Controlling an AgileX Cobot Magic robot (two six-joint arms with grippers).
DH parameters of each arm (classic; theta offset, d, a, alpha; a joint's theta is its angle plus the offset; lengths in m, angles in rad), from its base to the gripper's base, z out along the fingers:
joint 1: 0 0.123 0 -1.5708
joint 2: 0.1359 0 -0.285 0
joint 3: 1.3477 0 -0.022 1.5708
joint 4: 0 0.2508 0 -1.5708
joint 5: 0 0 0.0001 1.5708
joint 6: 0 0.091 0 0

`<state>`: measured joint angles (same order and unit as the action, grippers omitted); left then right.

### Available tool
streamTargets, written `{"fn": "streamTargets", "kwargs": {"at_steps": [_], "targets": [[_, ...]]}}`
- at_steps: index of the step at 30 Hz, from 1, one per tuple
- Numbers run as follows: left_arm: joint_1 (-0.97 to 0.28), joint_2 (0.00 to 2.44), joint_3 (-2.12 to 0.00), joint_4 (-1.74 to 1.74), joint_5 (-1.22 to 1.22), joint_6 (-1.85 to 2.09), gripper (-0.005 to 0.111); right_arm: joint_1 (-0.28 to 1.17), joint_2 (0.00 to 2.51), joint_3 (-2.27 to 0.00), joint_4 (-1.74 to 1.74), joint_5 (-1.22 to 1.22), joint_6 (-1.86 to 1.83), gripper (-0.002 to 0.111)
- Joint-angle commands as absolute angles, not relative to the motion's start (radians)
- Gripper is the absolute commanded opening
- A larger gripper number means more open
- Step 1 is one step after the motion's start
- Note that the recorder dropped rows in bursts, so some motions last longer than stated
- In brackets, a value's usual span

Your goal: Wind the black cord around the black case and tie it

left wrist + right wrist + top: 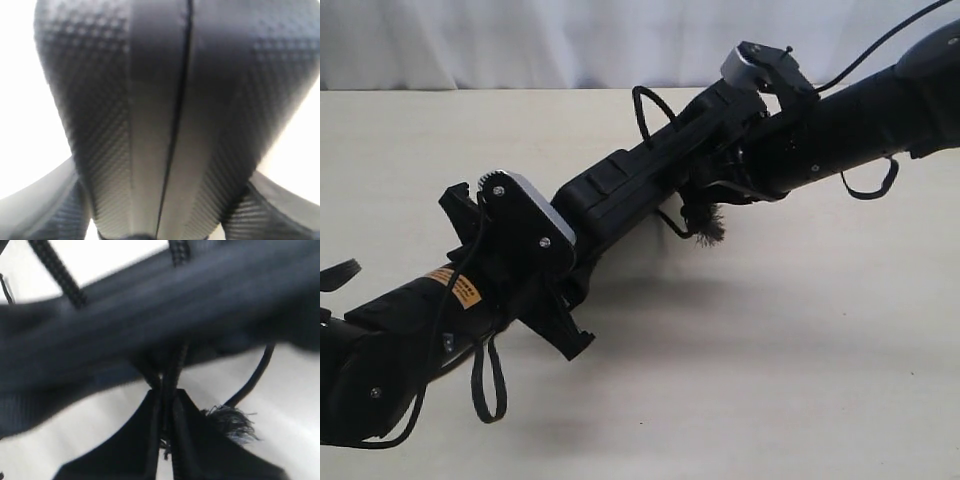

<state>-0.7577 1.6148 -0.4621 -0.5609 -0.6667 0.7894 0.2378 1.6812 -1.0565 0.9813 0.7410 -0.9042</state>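
Left hand point(160, 220): clamped on the near end of the black case point(640, 175). In the left wrist view its fingers point(37, 212) sit on either side of the textured shell.
Black case: held slantwise between the two arms, left of centre to upper right. It looks clear of the desk point(800, 340), with its shadow lying below it.
Black cord point(642, 105): one loop stands up over the top edge of the case. Strands cross the case in the right wrist view, and the frayed knot point(706, 226) hangs under the case's right end.
Right hand point(165, 405): fingers together, pinching a strand of the cord just below the case, with the frayed knot beside them.
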Motion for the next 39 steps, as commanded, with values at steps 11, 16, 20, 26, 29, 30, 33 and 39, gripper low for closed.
{"fn": "streamTargets", "kwargs": {"at_steps": [11, 16, 20, 26, 29, 30, 33, 39], "targets": [[-0.765, 1.609, -0.472, -0.401, -0.551, 0.788, 0.019, 0.235, 1.633, -1.051, 1.013, 0.729, -0.949, 0.004], [-0.765, 1.609, -0.472, -0.403, -0.52, 0.786, 0.052, 0.235, 1.633, -1.051, 1.013, 0.73, -0.945, 0.004], [-0.765, 1.603, -0.472, -0.409, -0.52, 0.786, 0.072, 0.235, 1.633, -1.051, 1.008, 0.73, -0.945, 0.004], [-0.765, 1.518, -0.472, -0.474, -0.484, 0.785, 0.081, 0.235, 1.633, -1.051, 1.002, 0.73, -0.945, 0.004], [-0.765, 1.466, -0.472, -0.559, -0.484, 0.791, 0.081, 0.235, 1.633, -1.051, 1.002, 0.73, -0.945, 0.004], [-0.765, 1.444, -0.472, -0.568, -0.48, 0.796, 0.081, 0.235, 1.633, -1.051, 1.002, 0.73, -0.945, 0.004], [-0.765, 1.388, -0.472, -0.57, -0.476, 0.811, 0.081, 0.235, 1.633, -1.051, 1.002, 0.73, -0.945, 0.004], [-0.765, 1.254, -0.472, -0.702, -0.53, 0.808, 0.081, 0.235, 1.633, -1.051, 1.002, 0.73, -0.947, 0.004]]}}
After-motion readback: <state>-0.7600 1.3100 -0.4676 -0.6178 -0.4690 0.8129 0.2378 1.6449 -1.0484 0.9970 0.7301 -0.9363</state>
